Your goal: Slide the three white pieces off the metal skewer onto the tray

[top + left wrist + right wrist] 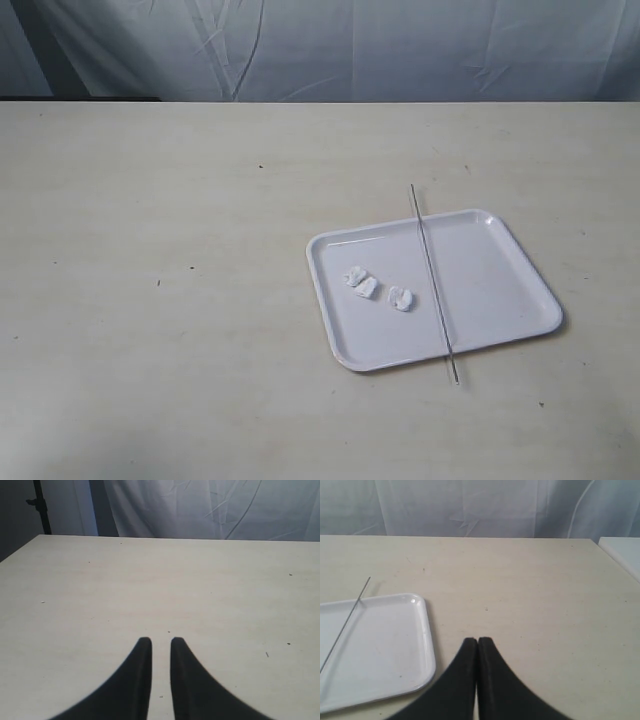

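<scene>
The left pincer [156, 642] stood slightly parted, a narrow strip of pale counter [160, 580] showing between its black fingers, and it gripped nothing. The right pincer [478, 641] was clenched, fingertips pressed together, holding nothing. Close beside it lay the glossy white rectangular plastic tray [405, 630], with the thin grey metal skewer [433, 280] resting bare across it and the three small soft white pieces [362, 284] loose on the tray's floor, apart from the rod

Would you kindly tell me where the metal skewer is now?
In the exterior view, the skewer lies across the tray at right, both tips overhanging its rim, white pieces just left.
</scene>
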